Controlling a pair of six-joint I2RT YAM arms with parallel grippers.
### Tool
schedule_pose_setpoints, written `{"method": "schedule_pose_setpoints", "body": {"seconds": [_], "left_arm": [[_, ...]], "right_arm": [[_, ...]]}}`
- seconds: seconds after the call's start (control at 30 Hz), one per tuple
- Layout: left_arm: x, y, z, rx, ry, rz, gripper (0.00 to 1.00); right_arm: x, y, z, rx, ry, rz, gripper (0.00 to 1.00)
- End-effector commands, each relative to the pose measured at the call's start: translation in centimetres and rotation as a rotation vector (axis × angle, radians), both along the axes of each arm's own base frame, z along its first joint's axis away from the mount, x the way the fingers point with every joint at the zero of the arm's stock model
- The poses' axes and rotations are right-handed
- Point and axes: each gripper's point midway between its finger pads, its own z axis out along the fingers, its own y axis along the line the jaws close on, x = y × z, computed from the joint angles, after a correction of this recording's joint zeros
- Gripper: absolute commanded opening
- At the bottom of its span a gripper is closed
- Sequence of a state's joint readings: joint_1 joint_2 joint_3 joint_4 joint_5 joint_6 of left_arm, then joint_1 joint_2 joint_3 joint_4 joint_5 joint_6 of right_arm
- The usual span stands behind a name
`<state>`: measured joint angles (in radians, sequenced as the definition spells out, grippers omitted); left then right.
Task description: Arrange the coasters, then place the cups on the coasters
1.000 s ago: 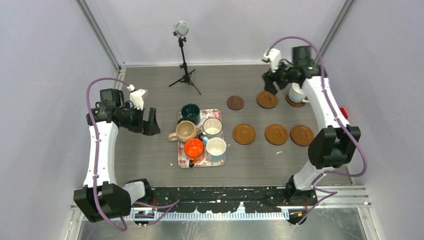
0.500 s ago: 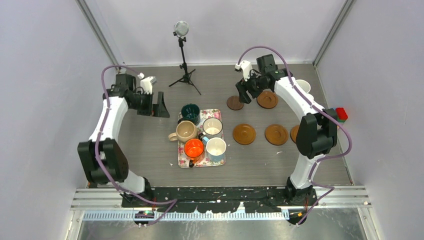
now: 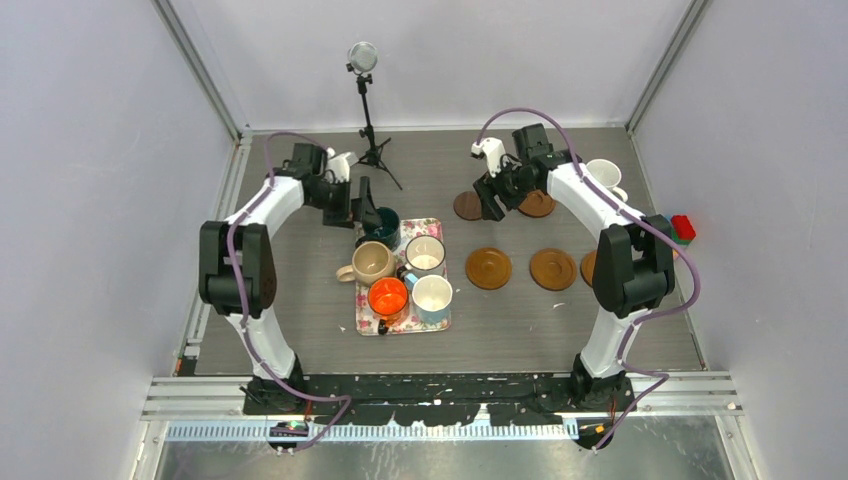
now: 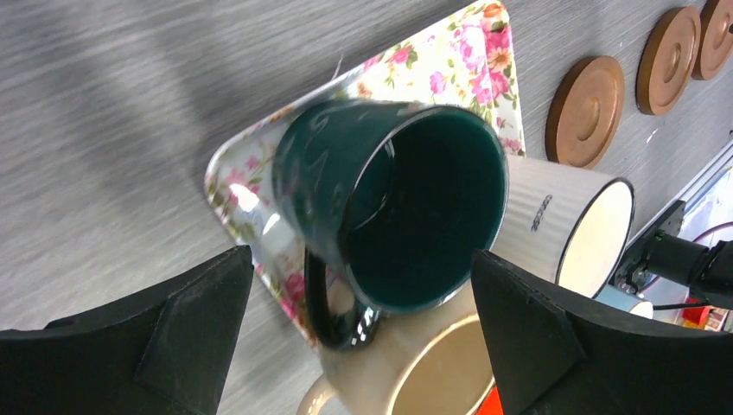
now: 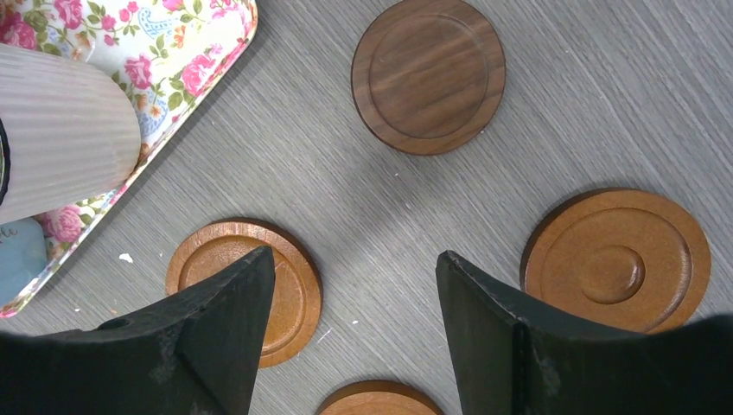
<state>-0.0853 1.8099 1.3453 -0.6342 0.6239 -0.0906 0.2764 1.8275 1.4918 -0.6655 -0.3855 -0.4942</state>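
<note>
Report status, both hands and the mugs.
Left hand open over green mug on tray. Right hand open, empty, above coasters. One white mug off tray, far right. Beige mug crowds green mug's handle.

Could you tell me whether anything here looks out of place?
Nothing spilled or tipped: mugs stand upright on the floral tray, coasters lie flat. Only the dark coaster looks odd, smaller and darker than the others.

Tray (image 3: 405, 327) at centre of desk (image 3: 300, 300), 5 cups (image 3: 374, 261) standing on it: 1 at rear, 2 in middle, 2 in front. Right of tray, 3 front coasters (image 3: 488, 268) in row, side by side, apart. Behind them, 2 rear coasters (image 3: 467, 205). 6th cup (image 3: 603, 174) at far right rear, beyond that pair. Tripod stand (image 3: 368, 120) behind tray, near back wall.
</note>
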Motion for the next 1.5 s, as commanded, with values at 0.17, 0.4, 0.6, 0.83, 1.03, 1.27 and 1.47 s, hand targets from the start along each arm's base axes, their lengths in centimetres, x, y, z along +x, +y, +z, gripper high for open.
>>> {"method": "schedule_pose_setpoints", "body": {"seconds": [0.17,0.4,0.6,0.83,1.03,1.27,1.47], "left_arm": [[4.2,-5.1,1.0,-0.086,-0.078,-0.100,0.97],[4.7,-10.0,1.4,-0.140,-0.075,-0.230,0.95],[4.1,-13.5,1.7,-0.170,-0.055,-0.325,0.91],[7.3,-6.5,5.5,-0.068,-0.147,-0.093,0.94],[3.3,-0.1,6.2,0.064,-0.183,-0.006,0.96],[-1.1,-1.2,3.8,-0.025,-0.049,-0.028,0.89],[-1.3,-2.4,2.8,-0.061,0.005,-0.036,0.85]], "right_arm": [[0.7,-0.3,2.0,0.023,-0.083,0.003,0.73],[0.5,-0.6,1.7,0.014,-0.080,0.005,0.73],[0.4,-1.0,1.7,0.008,-0.082,-0.001,0.73],[0.1,-1.0,1.4,0.017,-0.069,-0.002,0.73],[0.3,-0.6,1.3,0.039,-0.066,-0.008,0.73],[0.5,-0.3,1.3,0.054,-0.059,-0.012,0.73],[0.4,-0.4,1.2,0.046,-0.060,-0.008,0.73]]}}
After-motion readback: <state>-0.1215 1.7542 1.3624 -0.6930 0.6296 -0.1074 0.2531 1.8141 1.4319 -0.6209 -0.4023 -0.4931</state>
